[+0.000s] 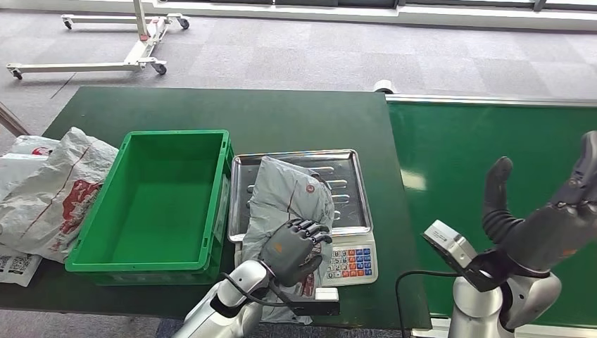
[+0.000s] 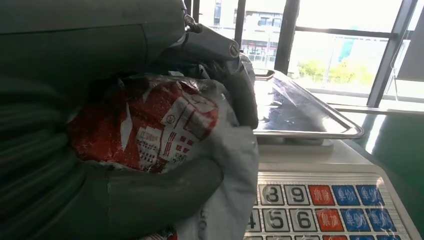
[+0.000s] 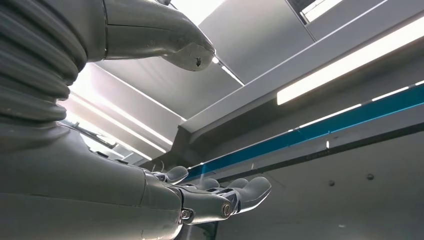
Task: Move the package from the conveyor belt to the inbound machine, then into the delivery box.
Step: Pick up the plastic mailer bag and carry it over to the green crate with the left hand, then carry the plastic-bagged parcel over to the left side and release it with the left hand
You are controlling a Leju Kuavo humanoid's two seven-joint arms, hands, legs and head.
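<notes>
A grey plastic package (image 1: pixel 290 193) with red print lies across the steel tray (image 1: pixel 350 189) of the scale, its near end hanging over the front. My left hand (image 1: pixel 293 248) grips that near end, fingers wrapped over the bag; up close, the crumpled red-printed package (image 2: pixel 155 125) sits under the thumb (image 2: pixel 150 200). The green delivery box (image 1: pixel 158 197) stands just left of the scale with nothing in it. My right hand (image 1: pixel 545 215) is raised over the green conveyor belt (image 1: pixel 486 162), fingers pointing up and (image 3: pixel 220 192) apart, holding nothing.
The scale's keypad (image 1: pixel 350 262) faces me at the table's front edge. Several white and red bags (image 1: pixel 49 186) lie left of the box. A wheeled metal stand (image 1: pixel 120 42) is on the floor beyond the table.
</notes>
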